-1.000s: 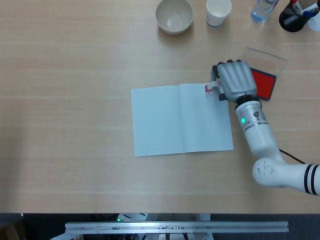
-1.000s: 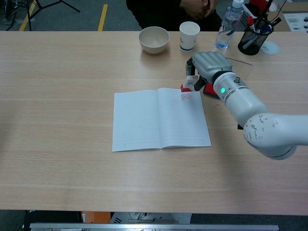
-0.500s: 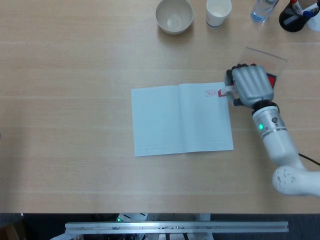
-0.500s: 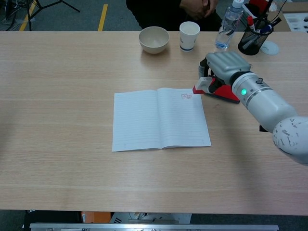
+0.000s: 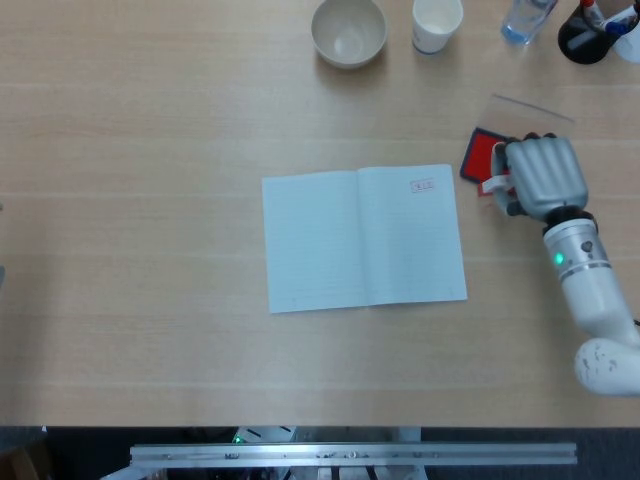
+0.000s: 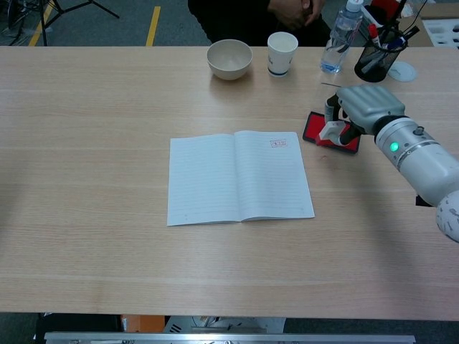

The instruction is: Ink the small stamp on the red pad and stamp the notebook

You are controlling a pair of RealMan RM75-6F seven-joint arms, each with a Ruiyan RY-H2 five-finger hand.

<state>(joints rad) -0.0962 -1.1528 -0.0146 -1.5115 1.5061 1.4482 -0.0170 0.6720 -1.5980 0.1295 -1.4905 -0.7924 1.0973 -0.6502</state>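
Observation:
An open white notebook (image 5: 362, 238) (image 6: 238, 177) lies mid-table with a small red stamp mark (image 5: 423, 185) (image 6: 278, 143) near the top of its right page. To its right sits the red ink pad (image 5: 479, 155) (image 6: 313, 127). My right hand (image 5: 541, 175) (image 6: 364, 109) is over the pad's right part and grips the small white-and-red stamp (image 5: 494, 184) (image 6: 331, 132), held just above the pad's near edge. Only the tips of my left hand show, at the left edge of the head view.
Along the far edge stand a beige bowl (image 5: 348, 31) (image 6: 229, 59), a paper cup (image 5: 437, 23) (image 6: 282, 53), a water bottle (image 6: 340, 34) and a black pen holder (image 6: 380, 54). The pad's clear lid (image 5: 535, 110) lies behind the hand.
My right hand carried the stamp rightward off the notebook's right page to over the ink pad. A red stamp mark is now uncovered on the page.

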